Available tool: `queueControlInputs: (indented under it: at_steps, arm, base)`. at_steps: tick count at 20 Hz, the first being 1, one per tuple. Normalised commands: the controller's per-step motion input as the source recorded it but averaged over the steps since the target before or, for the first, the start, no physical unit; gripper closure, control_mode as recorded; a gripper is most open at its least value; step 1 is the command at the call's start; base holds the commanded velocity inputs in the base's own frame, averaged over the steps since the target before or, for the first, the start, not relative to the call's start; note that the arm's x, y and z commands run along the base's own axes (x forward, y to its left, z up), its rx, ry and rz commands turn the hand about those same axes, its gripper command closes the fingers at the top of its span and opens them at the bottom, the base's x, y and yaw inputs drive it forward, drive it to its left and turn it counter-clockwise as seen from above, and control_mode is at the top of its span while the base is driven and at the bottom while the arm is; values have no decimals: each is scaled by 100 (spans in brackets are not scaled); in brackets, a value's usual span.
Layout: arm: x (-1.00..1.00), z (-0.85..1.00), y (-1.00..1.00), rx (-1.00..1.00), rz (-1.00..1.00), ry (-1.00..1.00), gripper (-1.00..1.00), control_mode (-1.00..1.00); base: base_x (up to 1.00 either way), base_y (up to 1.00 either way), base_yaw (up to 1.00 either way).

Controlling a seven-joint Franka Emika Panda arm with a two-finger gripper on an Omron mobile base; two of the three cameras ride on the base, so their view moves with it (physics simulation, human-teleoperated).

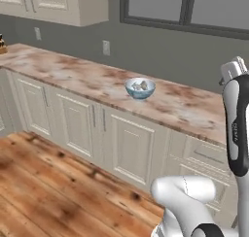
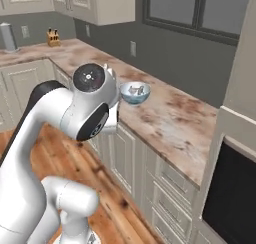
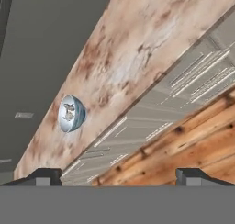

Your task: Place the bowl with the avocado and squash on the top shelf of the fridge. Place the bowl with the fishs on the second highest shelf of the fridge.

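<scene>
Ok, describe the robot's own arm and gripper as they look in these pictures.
The glossy white arm is built of rounded tube-like links with dark grey to black joint bands and a round grey end cap with a small centre dot. One dark band carries faint lettering, too small to read. The gripper ends in two small dark grey blocky finger tips. No cables are visible.

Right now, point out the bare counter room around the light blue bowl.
The glossy light blue, white-rimmed bowl of fish sits alone on the mottled marble counter. Bare stone runs from it toward the knife block on one side and toward the dark-fronted appliance on the other. Nothing crowds it; the open gripper is clear.
</scene>
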Motion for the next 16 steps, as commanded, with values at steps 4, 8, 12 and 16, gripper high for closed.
queueControlInputs:
  at_steps: [4,8,12,16]
  arm:
    - [0,0,0,0,0,0,-100,100]
    - [0,0,0,0,0,0,-100,100]
    - [0,0,0,0,0,0,-100,100]
    - [0,0,0,0,0,0,-100,100]
  base:
    - [100,67,-38]
    - [100,71,-44]
    - [100,49,-46]
    - [100,23,-55]
